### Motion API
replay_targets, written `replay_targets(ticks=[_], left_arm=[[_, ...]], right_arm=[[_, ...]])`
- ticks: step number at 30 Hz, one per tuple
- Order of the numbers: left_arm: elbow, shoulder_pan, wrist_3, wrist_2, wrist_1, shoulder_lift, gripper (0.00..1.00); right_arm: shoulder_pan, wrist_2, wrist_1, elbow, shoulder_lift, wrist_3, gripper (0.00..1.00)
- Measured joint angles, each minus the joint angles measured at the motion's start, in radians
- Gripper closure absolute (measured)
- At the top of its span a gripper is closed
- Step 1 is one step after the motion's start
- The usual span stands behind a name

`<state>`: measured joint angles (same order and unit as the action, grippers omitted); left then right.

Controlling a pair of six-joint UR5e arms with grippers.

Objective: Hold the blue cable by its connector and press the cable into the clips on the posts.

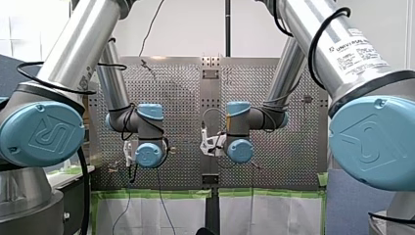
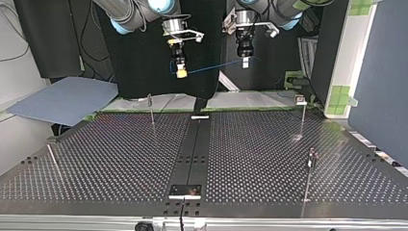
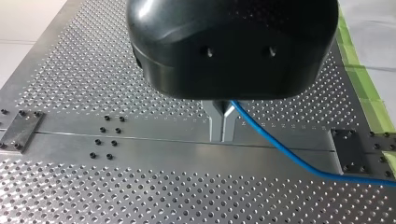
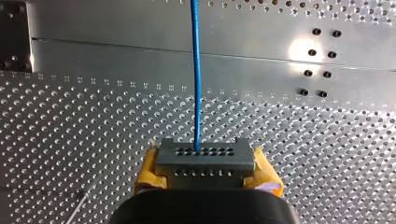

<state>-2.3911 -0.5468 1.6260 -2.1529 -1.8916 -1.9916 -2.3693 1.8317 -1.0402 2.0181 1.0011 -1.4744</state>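
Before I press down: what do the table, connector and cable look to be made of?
The table looks like bare metal, perhaps aluminium: matt grey sheen, glare spots, drilled holes. The connector seems moulded plastic: dull dark grey, rows of small holes. The cable has a smooth blue jacket, probably plastic or rubber; it curves in the left wrist view.

My right arm [image 1: 313,29] carries a label [image 1: 359,49] reading "UNIVERSAL ROBOTS".

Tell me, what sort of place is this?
Most likely a robotics lab test bench: two industrial arms, my left arm and my right arm, over a perforated metal table with thin posts, stretching a blue cable between them.
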Motion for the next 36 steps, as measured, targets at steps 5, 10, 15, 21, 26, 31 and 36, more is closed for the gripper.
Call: replay_targets(ticks=[5, 10, 15, 21, 26, 31, 36], left_arm=[[0.0, -0.001, 0.0, 0.001, 0.0, 0.0, 0.99], [-0.006, -0.004, -0.003, 0.003, -0.006, -0.008, 0.99], [-0.013, -0.007, -0.006, 0.004, -0.041, -0.031, 0.99], [-0.014, -0.007, -0.006, 0.005, -0.075, -0.035, 0.99], [-0.013, -0.008, -0.007, 0.004, -0.08, -0.035, 0.99], [0.008, -0.01, -0.031, -0.012, -0.104, -0.011, 0.99], [0.019, -0.01, -0.055, -0.018, -0.15, 0.034, 0.99]], right_arm=[[0.0, 0.0, 0.002, 0.0, 0.0, 0.0, 1.0], [0.0, 0.0, 0.003, 0.0, 0.0, 0.0, 1.0], [0.0, 0.0, 0.003, 0.0, 0.0, 0.0, 1.0], [0.0, 0.0, 0.003, 0.0, 0.0, 0.0, 1.0], [0.0, 0.0, 0.003, 0.0, 0.0, 0.0, 1.0], [-0.019, 0.019, 0.022, -0.018, -0.019, 0.0, 1.0], [-0.048, 0.061, 0.064, -0.032, -0.061, 0.0, 1.0]])
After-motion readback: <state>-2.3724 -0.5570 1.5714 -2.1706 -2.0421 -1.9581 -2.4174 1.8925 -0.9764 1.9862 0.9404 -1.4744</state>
